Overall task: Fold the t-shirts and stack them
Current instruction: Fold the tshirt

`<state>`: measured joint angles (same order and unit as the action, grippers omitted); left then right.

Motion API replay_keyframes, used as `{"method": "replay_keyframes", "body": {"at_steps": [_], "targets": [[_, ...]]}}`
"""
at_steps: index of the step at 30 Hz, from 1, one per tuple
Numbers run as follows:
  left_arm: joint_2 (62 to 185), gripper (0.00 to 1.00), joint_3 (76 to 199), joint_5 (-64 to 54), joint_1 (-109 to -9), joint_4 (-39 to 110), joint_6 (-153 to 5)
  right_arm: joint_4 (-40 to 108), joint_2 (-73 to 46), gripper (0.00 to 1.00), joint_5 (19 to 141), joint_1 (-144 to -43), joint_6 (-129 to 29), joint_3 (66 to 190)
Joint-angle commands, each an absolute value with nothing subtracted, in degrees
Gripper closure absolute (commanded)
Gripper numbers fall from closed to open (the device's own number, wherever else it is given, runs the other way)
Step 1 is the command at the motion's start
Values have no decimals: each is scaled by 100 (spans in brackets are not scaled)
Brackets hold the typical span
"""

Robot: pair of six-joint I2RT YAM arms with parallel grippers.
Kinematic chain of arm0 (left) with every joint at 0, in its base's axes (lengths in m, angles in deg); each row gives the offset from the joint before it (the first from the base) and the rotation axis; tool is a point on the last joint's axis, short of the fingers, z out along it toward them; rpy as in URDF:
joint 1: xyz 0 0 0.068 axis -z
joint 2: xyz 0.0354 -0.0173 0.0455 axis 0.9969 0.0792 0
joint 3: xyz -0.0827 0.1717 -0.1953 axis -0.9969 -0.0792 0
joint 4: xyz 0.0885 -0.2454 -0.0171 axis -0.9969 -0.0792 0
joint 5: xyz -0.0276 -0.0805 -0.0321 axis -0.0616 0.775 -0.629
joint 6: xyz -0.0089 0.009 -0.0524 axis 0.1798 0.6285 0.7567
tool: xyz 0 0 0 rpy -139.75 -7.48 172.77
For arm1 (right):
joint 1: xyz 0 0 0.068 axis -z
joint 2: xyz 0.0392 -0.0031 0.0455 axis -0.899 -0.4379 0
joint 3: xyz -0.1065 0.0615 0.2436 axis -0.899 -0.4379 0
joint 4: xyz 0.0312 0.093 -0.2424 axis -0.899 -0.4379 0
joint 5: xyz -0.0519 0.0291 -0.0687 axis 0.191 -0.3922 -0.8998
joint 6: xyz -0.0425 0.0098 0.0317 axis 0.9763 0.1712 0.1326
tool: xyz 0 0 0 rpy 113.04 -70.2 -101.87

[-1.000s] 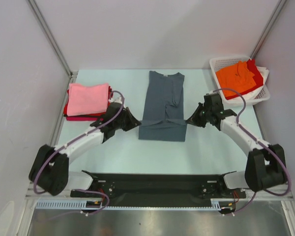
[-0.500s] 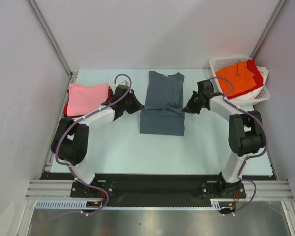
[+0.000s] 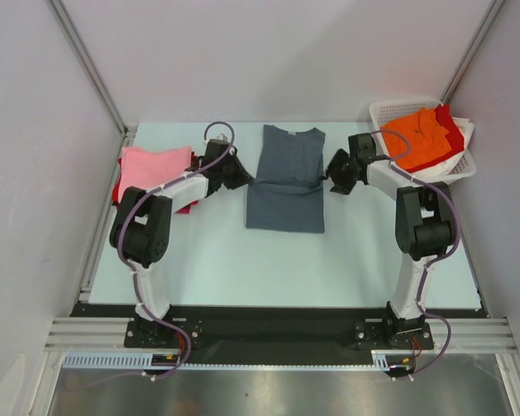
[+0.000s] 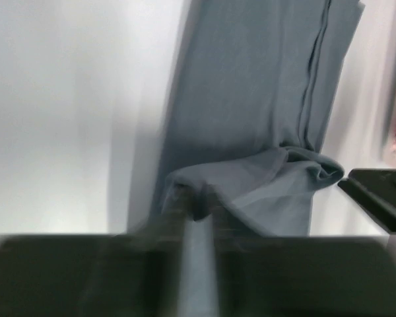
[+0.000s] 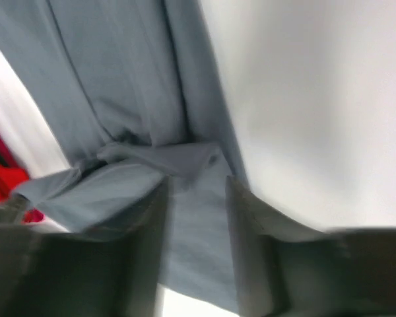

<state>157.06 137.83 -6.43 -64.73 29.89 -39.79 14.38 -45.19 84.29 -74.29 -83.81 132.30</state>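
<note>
Table [image 3: 208, 251]: pale top. Slate blue-grey t-shirt [image 3: 284, 195] lies mid-table, collar away from arm bases, lower hem folded up over body. White lattice basket [image 3: 386, 108], far R corner, holds orange t-shirt [image 3: 416, 134]. Pink t-shirt [image 3: 152, 169] tops folded stack at L edge. L gripper [image 3: 245, 178]: barely open, starting to release tee's L fold edge. R gripper [image 3: 332, 178]: fingers apart astride R fold edge, cloth not clamped.

You're looking at soft, matt cloth in the grey tee [image 3: 284, 178], rumpled at its fold. The pink tee [image 3: 152, 169] and orange tee [image 3: 416, 139] differ in colour. Your basket [image 3: 394, 106] is white plastic lattice, the table [image 3: 225, 260] smooth and matt, the rail [image 3: 91, 332] bare metal.
</note>
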Motion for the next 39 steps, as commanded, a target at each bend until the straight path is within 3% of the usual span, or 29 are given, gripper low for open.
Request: {"method": "replay_keyframes", "body": {"at_steps": [1,2,3,7,12,15,22,34,39], "targets": [[15993,63,14512,-306,-6586,3312,-4427,1907,-4415,26,8136,-7361,-8706,13290],[16046,43,14628,-374,-6586,3138,-4515,2003,-4319,21,8040,-7370,-8715,13184],[16046,32,14681,-392,-6586,2944,-4568,2022,-4205,20,8021,-7370,-8698,13079],[15145,24,13501,-401,-6568,3477,-4595,2390,-3135,28,8003,-7370,-8680,12026],[14254,25,12170,-305,-6498,3802,-4481,2768,-2148,48,8258,-7510,-8505,10463],[13885,28,11440,-252,-6401,4022,-4402,2909,-1857,53,8512,-7659,-8470,9951],[13682,34,10604,-164,-6155,4427,-4305,2909,-2120,53,8715,-7897,-8303,9783],[14253,40,10551,-172,-5988,4762,-4173,3128,-2305,60,8372,-8152,-8443,9396],[14402,51,10595,-155,-5962,4806,-4129,3243,-2516,64,8417,-8170,-8487,9343]]}}
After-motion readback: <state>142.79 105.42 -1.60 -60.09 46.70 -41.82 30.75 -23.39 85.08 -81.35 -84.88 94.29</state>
